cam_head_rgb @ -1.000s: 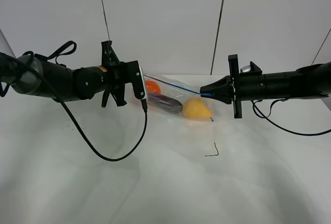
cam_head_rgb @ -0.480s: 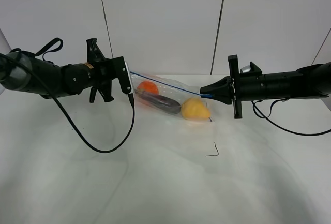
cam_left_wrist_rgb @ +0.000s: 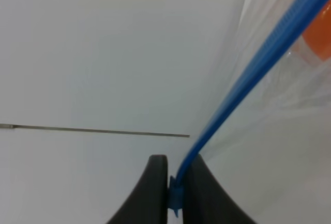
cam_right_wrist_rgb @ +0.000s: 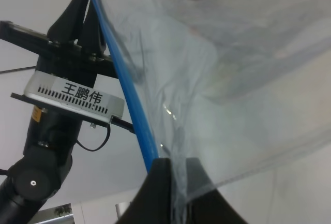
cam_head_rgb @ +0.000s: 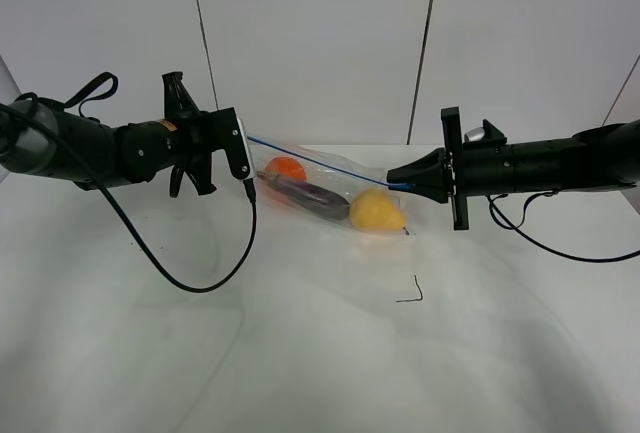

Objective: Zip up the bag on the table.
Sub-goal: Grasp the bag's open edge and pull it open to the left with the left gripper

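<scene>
Bag (cam_head_rgb: 322,191) sat on the table (cam_head_rgb: 300,353), top edge stretched between both grippers
Overhead: left gripper (cam_head_rgb: 247,141) and right gripper (cam_head_rgb: 393,175) at opposite ends; left wrist: jaws pinched the blue zipper strip (cam_left_wrist_rgb: 248,63); right wrist: jaws pinched its other end

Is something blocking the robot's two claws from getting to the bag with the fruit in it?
No, nothing visible is in the way. The left gripper and right gripper each have jaws shut on the bag, pinching its blue zipper strip at opposite ends.
</scene>
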